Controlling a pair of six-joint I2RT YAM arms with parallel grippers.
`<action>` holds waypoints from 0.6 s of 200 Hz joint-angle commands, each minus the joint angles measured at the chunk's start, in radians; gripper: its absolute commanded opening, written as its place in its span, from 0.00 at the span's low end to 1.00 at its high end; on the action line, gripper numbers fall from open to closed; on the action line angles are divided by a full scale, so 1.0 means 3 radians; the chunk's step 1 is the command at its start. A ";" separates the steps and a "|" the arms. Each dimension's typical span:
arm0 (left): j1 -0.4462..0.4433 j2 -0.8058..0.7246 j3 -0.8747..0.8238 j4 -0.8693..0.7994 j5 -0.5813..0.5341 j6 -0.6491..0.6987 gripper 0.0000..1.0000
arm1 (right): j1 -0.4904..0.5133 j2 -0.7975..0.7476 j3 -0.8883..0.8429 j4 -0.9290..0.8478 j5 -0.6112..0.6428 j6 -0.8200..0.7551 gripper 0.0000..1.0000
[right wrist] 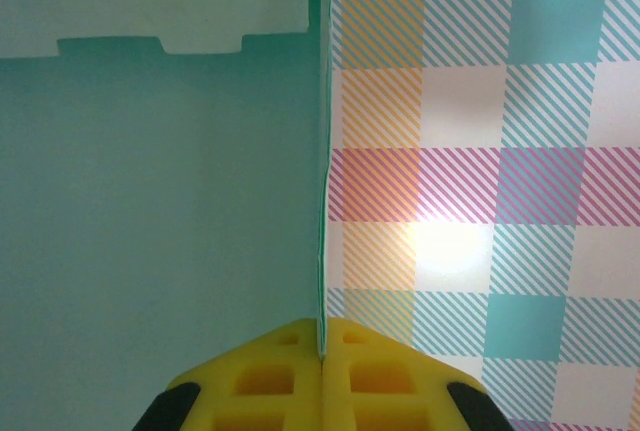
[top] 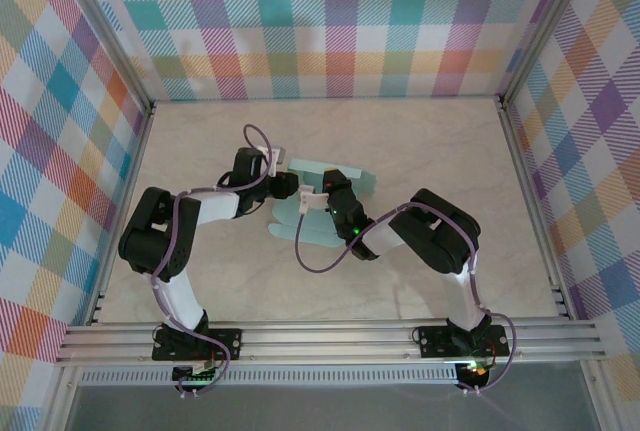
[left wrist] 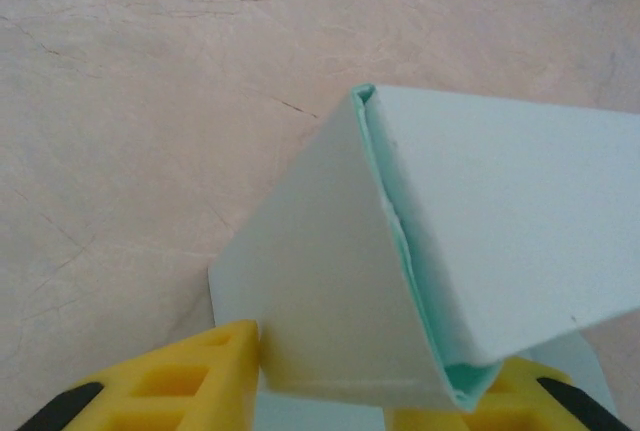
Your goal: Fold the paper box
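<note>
paper box (top: pixel 350 175): partly folded
left claw (left wrist: pixel 375 366): around a flap, cannot tell if squeezing
right claw (right wrist: pixel 322 339): pinched on its edge

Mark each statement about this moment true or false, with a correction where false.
1. The right gripper pinches a thin edge of the box. True.
2. The box lies fully flat on the table. False: part of it is folded up into a ridge.
3. The left gripper straddles that folded ridge. True.
4. The walls are plain white. False: they are multicoloured plaid.
</note>
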 commanded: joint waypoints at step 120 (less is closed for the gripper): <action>-0.0224 -0.0015 -0.0227 0.0488 -0.0608 -0.0038 0.23 | 0.0096 0.0098 0.0102 -0.0067 0.0088 0.0127 0.00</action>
